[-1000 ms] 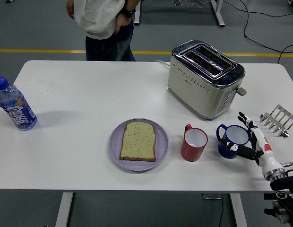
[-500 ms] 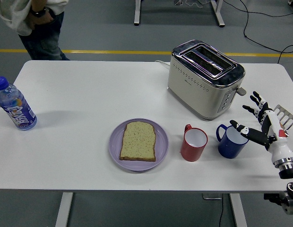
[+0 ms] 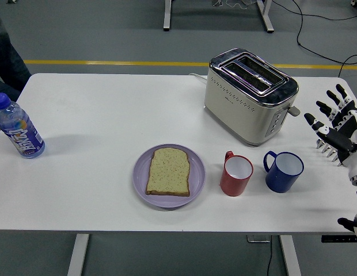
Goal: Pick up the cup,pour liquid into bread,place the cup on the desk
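- person [image 3: 7, 57] at far left: only a dark trouser leg shows, rest cut by left and top edges
- right hand [image 3: 337, 123]: wrist and arm run off the right edge
- toast rack [image 3: 328, 150]: mostly hidden behind the right hand, only a few metal prongs visible
- bottle [image 3: 18, 129]: label print too small to read
- toaster [image 3: 249, 95]: slot insides dark, contents can't be told; side controls too small to make out
- blue cup [image 3: 284, 171] and red cup [image 3: 236, 175]: whether any liquid is inside can't be told
- table [image 3: 98, 115]: legs cut by bottom edge
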### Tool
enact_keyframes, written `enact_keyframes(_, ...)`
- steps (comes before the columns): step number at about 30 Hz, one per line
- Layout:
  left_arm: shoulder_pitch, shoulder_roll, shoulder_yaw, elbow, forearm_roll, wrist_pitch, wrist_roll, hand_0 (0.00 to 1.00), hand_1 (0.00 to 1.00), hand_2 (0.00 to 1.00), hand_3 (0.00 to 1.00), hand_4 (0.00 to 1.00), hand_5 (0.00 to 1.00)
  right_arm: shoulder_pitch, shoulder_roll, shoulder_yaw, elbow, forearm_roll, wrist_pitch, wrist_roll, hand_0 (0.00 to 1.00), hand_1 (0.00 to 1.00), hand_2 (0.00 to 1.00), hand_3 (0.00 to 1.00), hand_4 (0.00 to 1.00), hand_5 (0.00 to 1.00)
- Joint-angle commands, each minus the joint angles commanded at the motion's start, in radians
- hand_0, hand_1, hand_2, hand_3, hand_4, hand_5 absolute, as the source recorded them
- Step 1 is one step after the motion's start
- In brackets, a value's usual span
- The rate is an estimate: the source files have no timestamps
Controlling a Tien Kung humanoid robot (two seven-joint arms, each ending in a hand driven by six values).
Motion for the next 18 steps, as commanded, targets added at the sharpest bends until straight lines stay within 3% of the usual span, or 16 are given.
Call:
enact_keyframes(2,-0.001,0.001,0.005,0.000,-0.007,-0.001,-0.002,0.690,0.756,0.773,0.611,0.396,0.998,0.003,-0.003,0.017,0.002,0.015,0.013,-0.009,0.838,0.703,0.817,0.883,0.852,0.115)
enact_keyframes(3,-0.001,0.001,0.008,0.000,-0.012,-0.001,-0.003,0.690,0.756,0.773,0.611,0.396,0.998,0.005,-0.006,0.027,0.001,0.013,0.019,-0.010,0.720,0.608,0.697,0.787,0.802,0.120)
enact_keyframes(8,-0.004,0.003,0.019,0.000,-0.028,-0.003,-0.006,0.690,0.756,0.773,0.611,0.396,0.998,0.012,-0.012,0.052,0.003,0.025,0.025,-0.014,0.720,0.608,0.697,0.787,0.802,0.120)
enact_keyframes(9,-0.005,0.004,0.023,0.000,-0.033,-0.003,-0.008,0.690,0.756,0.773,0.611,0.396,0.998,0.013,-0.013,0.060,0.006,0.037,0.029,-0.018,0.673,0.569,0.653,0.728,0.788,0.129)
enact_keyframes(12,-0.005,0.004,0.028,0.001,-0.045,-0.003,-0.011,0.690,0.756,0.773,0.611,0.396,0.998,0.013,-0.015,0.074,0.013,0.065,0.034,-0.033,0.673,0.569,0.653,0.728,0.788,0.129)
enact_keyframes(14,-0.005,0.004,0.031,0.001,-0.048,-0.003,-0.011,0.690,0.756,0.773,0.611,0.396,0.998,0.012,-0.017,0.094,0.024,0.108,0.053,-0.073,0.673,0.569,0.653,0.728,0.788,0.129)
enact_keyframes(15,-0.005,0.005,0.032,0.001,-0.049,-0.003,-0.012,0.690,0.756,0.773,0.611,0.396,0.998,0.011,-0.017,0.101,0.028,0.126,0.062,-0.091,0.683,0.586,0.665,0.717,0.773,0.203)
enact_keyframes(18,-0.006,0.006,0.035,0.001,-0.053,-0.004,-0.013,0.690,0.756,0.773,0.611,0.396,0.998,0.009,-0.016,0.127,0.039,0.176,0.085,-0.142,0.683,0.586,0.665,0.717,0.773,0.203)
